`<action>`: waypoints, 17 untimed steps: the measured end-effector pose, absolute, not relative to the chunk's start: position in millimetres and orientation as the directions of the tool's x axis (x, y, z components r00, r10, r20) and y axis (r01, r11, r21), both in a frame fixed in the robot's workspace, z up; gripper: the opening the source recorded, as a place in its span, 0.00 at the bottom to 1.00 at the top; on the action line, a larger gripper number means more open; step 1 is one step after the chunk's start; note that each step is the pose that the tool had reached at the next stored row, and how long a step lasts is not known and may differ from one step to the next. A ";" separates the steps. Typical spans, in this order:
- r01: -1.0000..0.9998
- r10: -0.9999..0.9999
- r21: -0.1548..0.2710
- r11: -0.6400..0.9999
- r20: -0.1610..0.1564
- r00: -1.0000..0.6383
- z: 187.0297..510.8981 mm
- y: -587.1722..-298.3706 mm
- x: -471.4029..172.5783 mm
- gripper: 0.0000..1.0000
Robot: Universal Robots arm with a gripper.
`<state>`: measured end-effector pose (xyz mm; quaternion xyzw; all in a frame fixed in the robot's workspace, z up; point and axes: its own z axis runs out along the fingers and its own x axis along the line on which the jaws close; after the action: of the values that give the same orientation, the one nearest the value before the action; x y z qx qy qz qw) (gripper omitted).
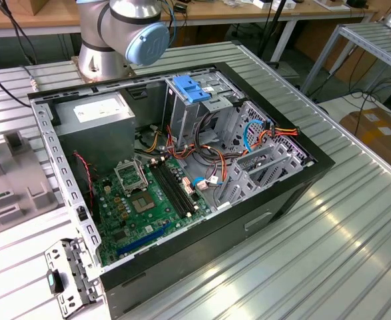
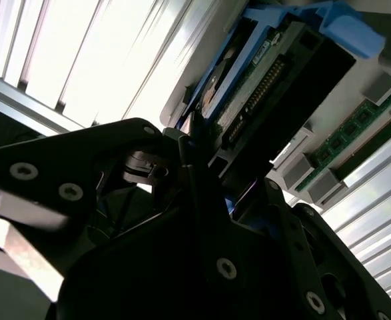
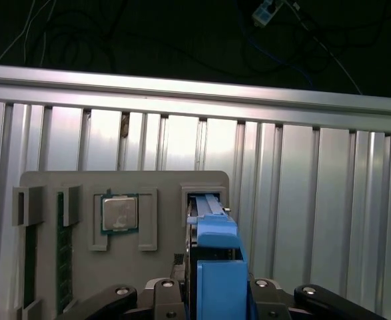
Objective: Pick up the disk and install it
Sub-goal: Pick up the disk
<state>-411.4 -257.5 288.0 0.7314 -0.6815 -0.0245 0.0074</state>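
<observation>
even, diffuse overhead light is filling the exterior view, and the open computer case (image 1: 202, 260) is holding only soft shadows inside. in the second wrist view, the ribbed metal table (image 2: 82, 60) is glaring to near white while the gripper (image 2: 228, 170) is sitting in deep shadow. in the first wrist view, the space beyond the rail (image 3: 195, 93) is falling to black.

the counter (image 1: 342, 227) is a wide ribbed aluminium top, and the light shines bright on its grooves. behind it a wooden bench (image 1: 42, 15) runs along the back, with dark cables (image 1: 275, 30) hanging under it. at the exterior view's right stands a second metal table (image 1: 375, 40), and a cardboard box (image 1: 378, 133) lies on the pale floor (image 1: 335, 110).
</observation>
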 end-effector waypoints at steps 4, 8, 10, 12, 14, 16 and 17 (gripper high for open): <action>-0.996 -0.997 0.044 -0.071 -0.026 0.070 289.0 -257.5 -411.4 0.37; -0.996 -0.997 0.044 -0.071 -0.026 0.070 290.1 -257.5 -411.4 0.37; -0.996 -0.997 0.044 -0.071 -0.026 0.070 291.1 -257.5 -411.5 0.37; -0.996 -0.997 0.044 -0.071 -0.026 0.070 292.0 -257.5 -411.4 0.37; -0.996 -0.997 0.044 -0.071 -0.026 0.070 292.8 -257.5 -411.5 0.37; -0.996 -0.997 0.044 -0.071 -0.026 0.070 293.4 -257.5 -411.4 0.37; -0.996 -0.997 0.044 -0.071 -0.026 0.070 293.8 -257.5 -411.4 0.37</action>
<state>-411.4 -257.5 293.8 0.7314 -0.6815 -0.0246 0.0074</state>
